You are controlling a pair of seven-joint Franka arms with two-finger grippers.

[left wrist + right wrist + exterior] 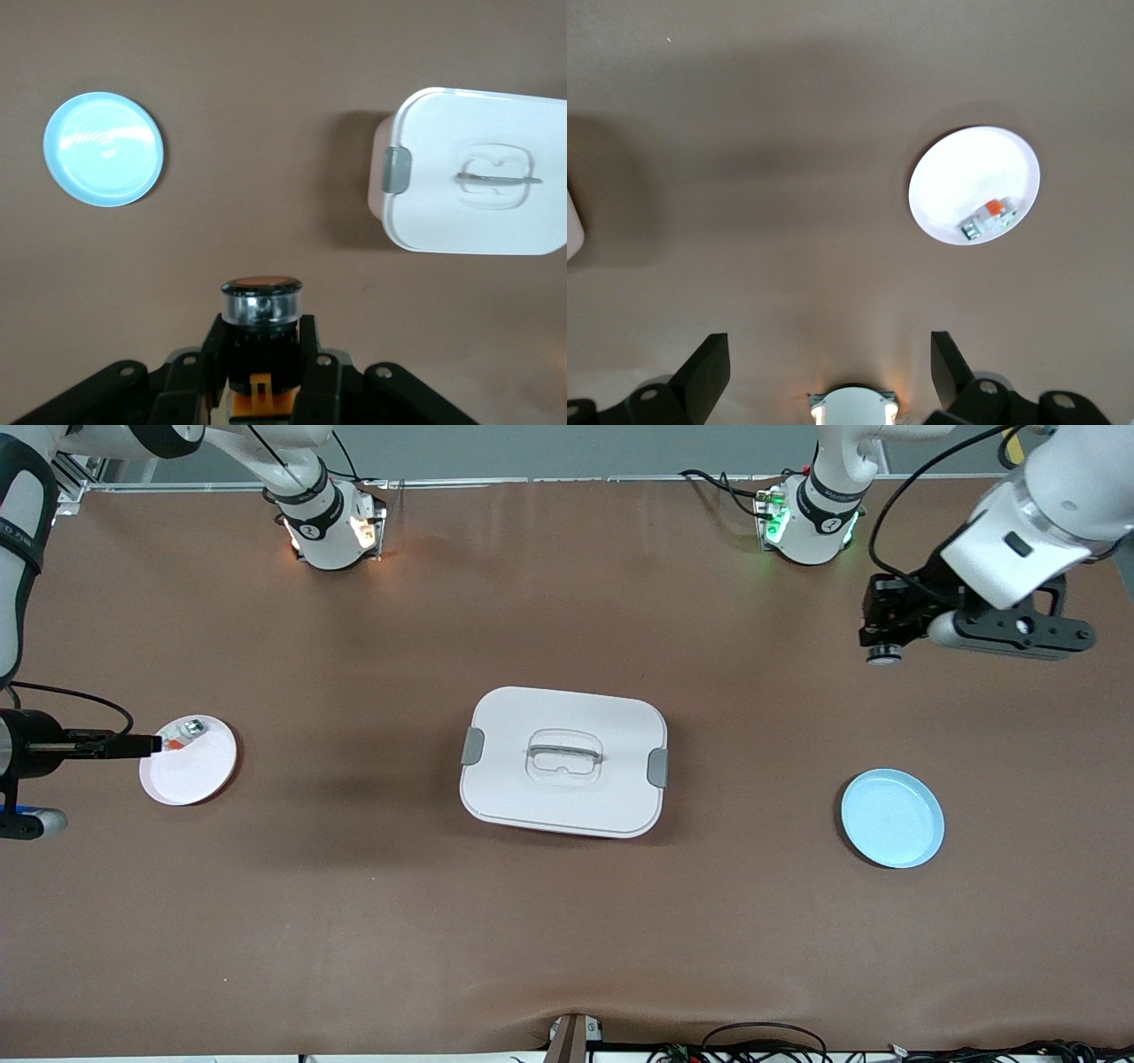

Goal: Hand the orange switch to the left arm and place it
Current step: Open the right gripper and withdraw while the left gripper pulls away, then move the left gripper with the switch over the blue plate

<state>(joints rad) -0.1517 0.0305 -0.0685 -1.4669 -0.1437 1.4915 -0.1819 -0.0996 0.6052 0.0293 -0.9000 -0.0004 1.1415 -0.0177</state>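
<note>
The orange switch [261, 305], a small black barrel with a silver ring and an orange cap, sits between the fingers of my left gripper [261, 343], which is shut on it. In the front view the left gripper [886, 633] hangs with the switch [883, 655] over bare table at the left arm's end. My right gripper [828, 354] is open and holds nothing, up over the table near the right arm's base. The white box [620, 717] stands shut in the middle of the table, and its clip end [461, 133] shows in the left wrist view.
A light-blue plate [892, 817] [104, 149] lies bare, nearer the front camera than the left gripper. At the right arm's end a pink plate [190, 775] [966, 173] holds a whitish part with an orange bit [182, 735] [986, 217].
</note>
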